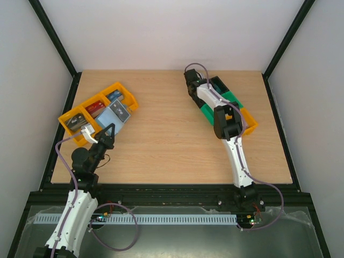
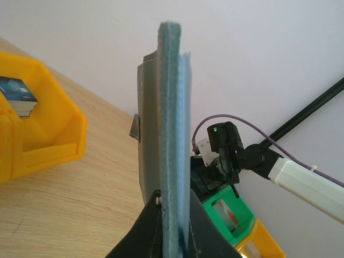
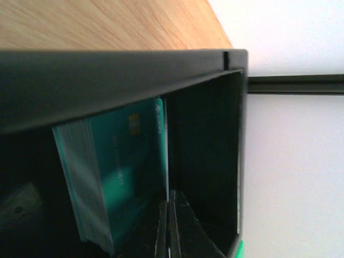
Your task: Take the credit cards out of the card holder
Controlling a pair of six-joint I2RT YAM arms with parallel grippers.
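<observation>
The card holder is a pale blue bifold held over the orange trays, with my left gripper shut on its near edge. In the left wrist view the card holder stands edge-on between the black fingers of the left gripper; a dark grey sheet lies against its left face. My right gripper is down inside the black tray. There the right gripper is shut on the thin edge of a teal credit card, beside a leaning stack of teal credit cards.
A row of orange trays with red, blue and grey card stacks stands at the left. A green tray and an orange tray follow the black one at the right. The black tray's rim fills the right wrist view.
</observation>
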